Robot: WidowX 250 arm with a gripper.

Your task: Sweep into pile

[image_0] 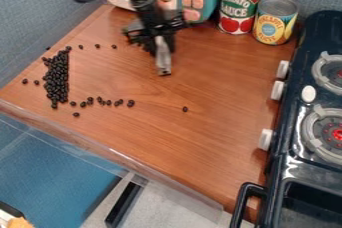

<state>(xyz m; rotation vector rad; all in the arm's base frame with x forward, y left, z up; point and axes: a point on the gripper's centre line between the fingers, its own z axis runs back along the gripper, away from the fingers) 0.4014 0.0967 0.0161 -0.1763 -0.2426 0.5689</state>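
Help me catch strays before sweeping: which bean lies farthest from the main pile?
The lone bean nearest the stove, out on the wood by itself; every other bean lies closer to the pile, several in a loose row.

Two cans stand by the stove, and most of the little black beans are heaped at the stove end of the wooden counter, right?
Not the heap: the camera view shows most black beans at the end of the wooden counter away from the stove. Two cans do stand by the stove.
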